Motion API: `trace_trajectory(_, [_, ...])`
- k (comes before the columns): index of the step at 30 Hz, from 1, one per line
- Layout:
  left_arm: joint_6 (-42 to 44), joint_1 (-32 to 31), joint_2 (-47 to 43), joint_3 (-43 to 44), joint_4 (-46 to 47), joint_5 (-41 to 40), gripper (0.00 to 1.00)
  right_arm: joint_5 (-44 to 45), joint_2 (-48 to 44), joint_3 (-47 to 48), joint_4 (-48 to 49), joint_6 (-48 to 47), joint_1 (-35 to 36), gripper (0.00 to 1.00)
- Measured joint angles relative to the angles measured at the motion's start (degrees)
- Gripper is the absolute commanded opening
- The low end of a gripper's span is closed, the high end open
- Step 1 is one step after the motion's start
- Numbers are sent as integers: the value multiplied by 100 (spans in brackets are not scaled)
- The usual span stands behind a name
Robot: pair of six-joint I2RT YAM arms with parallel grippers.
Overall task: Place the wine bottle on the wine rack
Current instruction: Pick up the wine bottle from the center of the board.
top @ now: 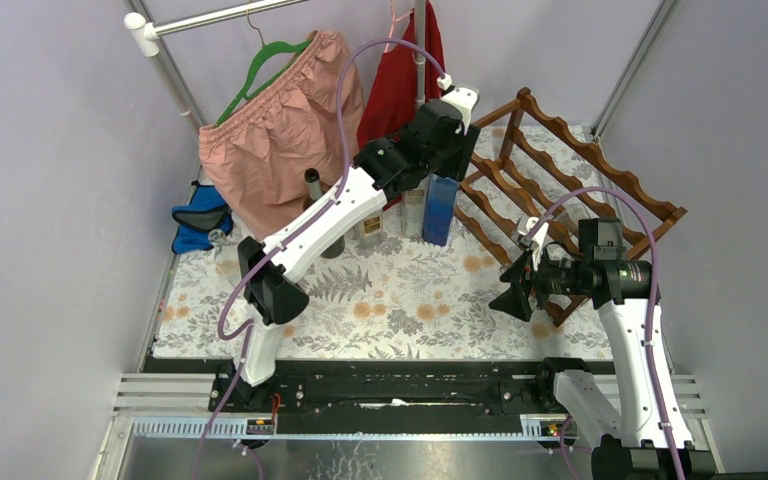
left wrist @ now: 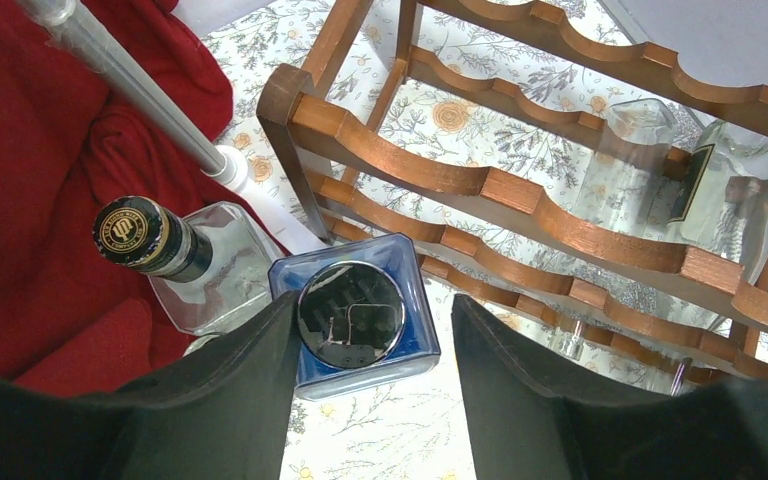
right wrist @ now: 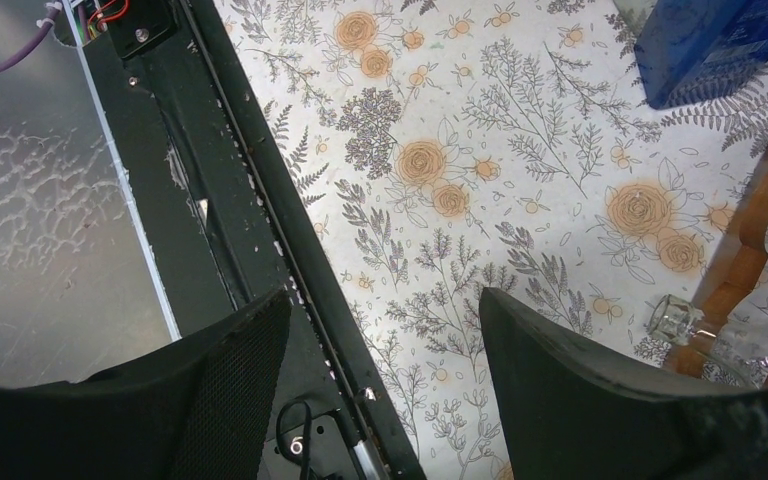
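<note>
Status, left gripper: black fingers straddle the neck of the wine bottle, a blue square-sided glass bottle with a dark round cap. Jaws are partly open. The left finger lies against or just beside the cap and the right finger stands clear of it with a visible gap, so there is no grip on the bottle.

Wine bottle position: upright on the floral-print tablecloth, at the far side of the table, just beside the left end of the wine rack. It is not on the rack.

Wine rack: reddish-brown wooden open frame with wavy scalloped rails, set at an angle on the right half of the table. Two clear glass bottles lie on their sides in it.

A clear square bottle with a black-and-gold cap stands just left of the wine bottle, close against it. Whether they touch cannot be told. Red fabric hangs behind it, next to a metal pole.

Right gripper: jaws wide, nothing between them. In the wrist view it is over the near edge of the tablecloth and the black base rail. In the top view it is near the rack's near corner, well apart from the wine bottle.
</note>
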Motion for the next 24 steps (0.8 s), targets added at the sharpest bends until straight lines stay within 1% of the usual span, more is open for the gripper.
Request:
trace_trajectory(2, [15, 11, 0, 0, -2, 0, 53, 2, 0, 0, -26, 0, 0, 77])
trace_trajectory(3, [24, 15, 0, 0, -2, 9, 48, 2, 0, 0, -37, -2, 0, 77])
trace_trajectory(5, [55, 28, 0, 0, -7, 22, 30, 2, 0, 0, -63, -2, 0, 77])
trace_trajectory(6, [83, 37, 0, 0, -9, 46, 24, 2, 0, 0, -68, -2, 0, 77])
trace_trajectory(9, [118, 37, 0, 0, -9, 179, 12, 2, 0, 2, -94, -24, 0, 77])
trace_trajectory(12, [192, 42, -26, -44, 22, 387, 8, 13, -4, 13, -162, -72, 0, 78])
trace_trajectory(15, [376, 48, -367, -579, 293, 713, 6, 57, -2, 107, -275, -127, 0, 81])
trace_trajectory(19, [822, -33, -1290, -1853, 660, 1167, 5, 131, -15, 372, -339, -208, 2, 90])
trace_trajectory(23, [1578, -236, -2559, -3539, 1088, 1746, 4, 157, 33, 614, -404, -350, 2, 99])
trace_trajectory(24, [1705, -262, -2771, -3805, 1161, 1875, 3, 149, 74, 675, -431, -411, 2, 100])
